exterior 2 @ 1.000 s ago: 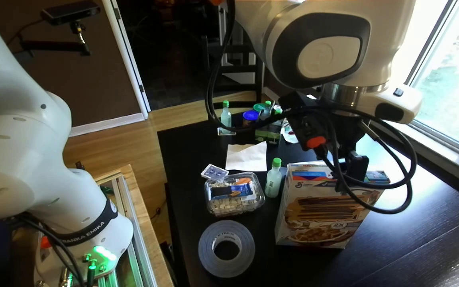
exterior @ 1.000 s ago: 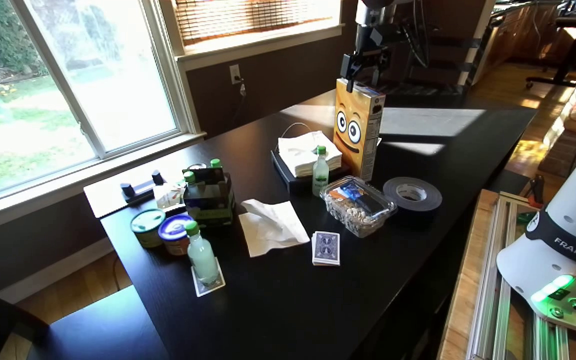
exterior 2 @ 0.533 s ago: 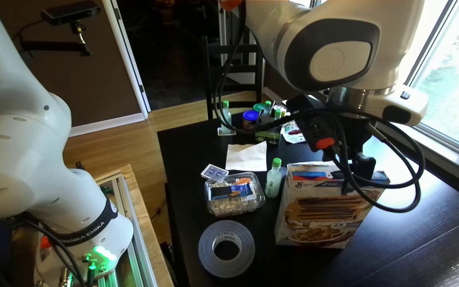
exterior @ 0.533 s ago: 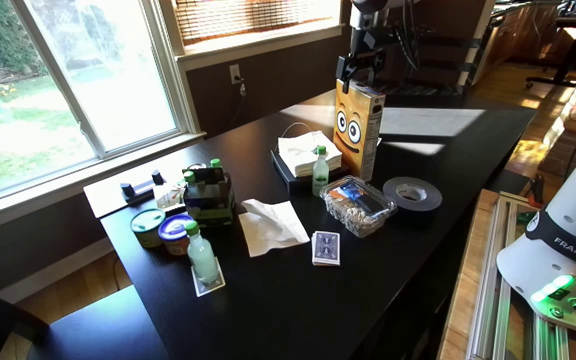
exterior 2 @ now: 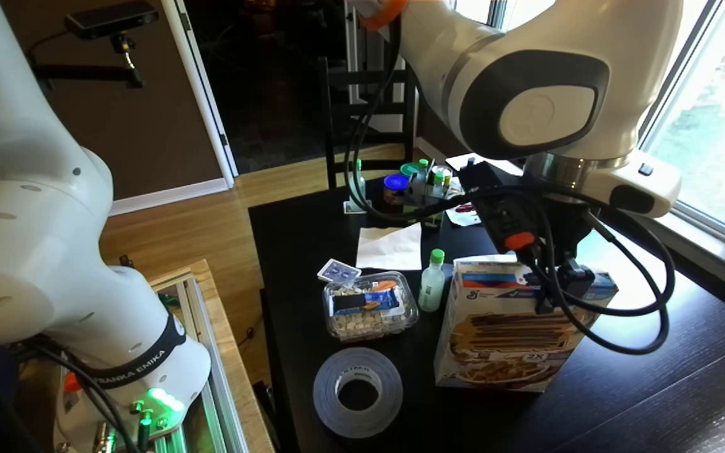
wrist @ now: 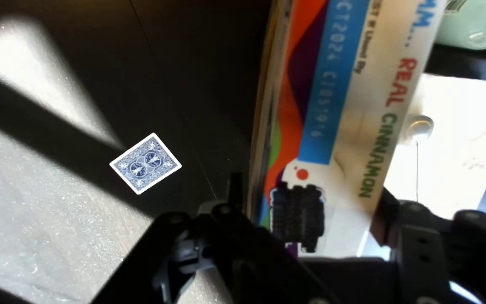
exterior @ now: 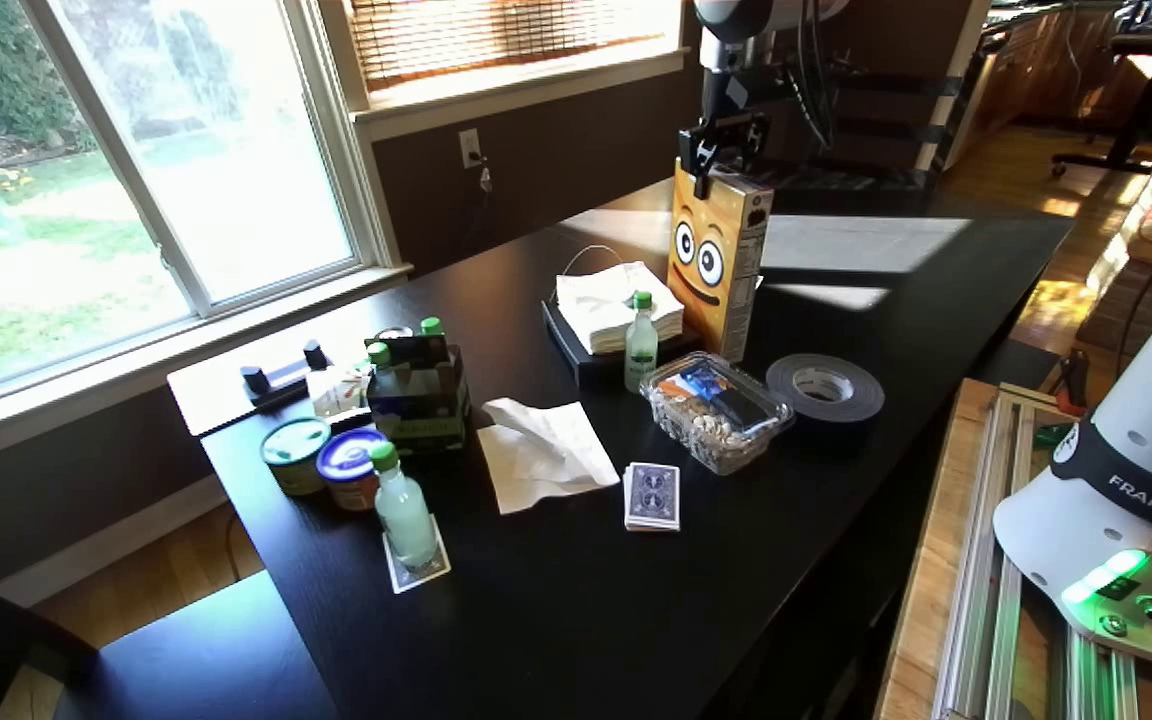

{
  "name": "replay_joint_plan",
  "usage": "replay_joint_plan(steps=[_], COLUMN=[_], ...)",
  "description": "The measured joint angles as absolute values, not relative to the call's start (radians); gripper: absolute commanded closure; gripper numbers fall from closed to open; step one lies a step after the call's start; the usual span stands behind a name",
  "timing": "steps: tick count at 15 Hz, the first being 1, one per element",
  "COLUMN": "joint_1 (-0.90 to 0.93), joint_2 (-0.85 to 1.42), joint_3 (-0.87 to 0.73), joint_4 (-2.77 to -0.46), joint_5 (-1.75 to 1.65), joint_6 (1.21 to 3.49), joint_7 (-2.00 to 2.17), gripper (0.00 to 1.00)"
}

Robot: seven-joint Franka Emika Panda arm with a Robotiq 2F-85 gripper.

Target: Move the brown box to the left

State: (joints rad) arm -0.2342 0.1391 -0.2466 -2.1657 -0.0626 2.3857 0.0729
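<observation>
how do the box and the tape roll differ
The box stands tall and upright, while the tape roll is low and lies flat. The box is rectangular; the tape roll is a ring. The box has an orange-brown front with a cartoon face; the tape roll is mostly grey. Both rest on the table.

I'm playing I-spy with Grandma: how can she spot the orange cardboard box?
On the long black table, find the low stack of white paper napkins. Beside it stands the tall orange-brown cardboard box. Unlike its neighbours, it has big cartoon eyes and a smile.
</observation>
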Motion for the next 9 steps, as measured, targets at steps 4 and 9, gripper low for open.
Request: replay_joint_plan(steps=[4,9], joint_1=[-0.233,-0.229], joint_2=[0.141,0.109], joint_3=[-0.245,-0.241], joint_4=[-2.165,-2.168], joint_5=[-0.062,-0.141], joint_6=[2.386,2.386], joint_7=[0.071,0.051], gripper=[0.77,0.99])
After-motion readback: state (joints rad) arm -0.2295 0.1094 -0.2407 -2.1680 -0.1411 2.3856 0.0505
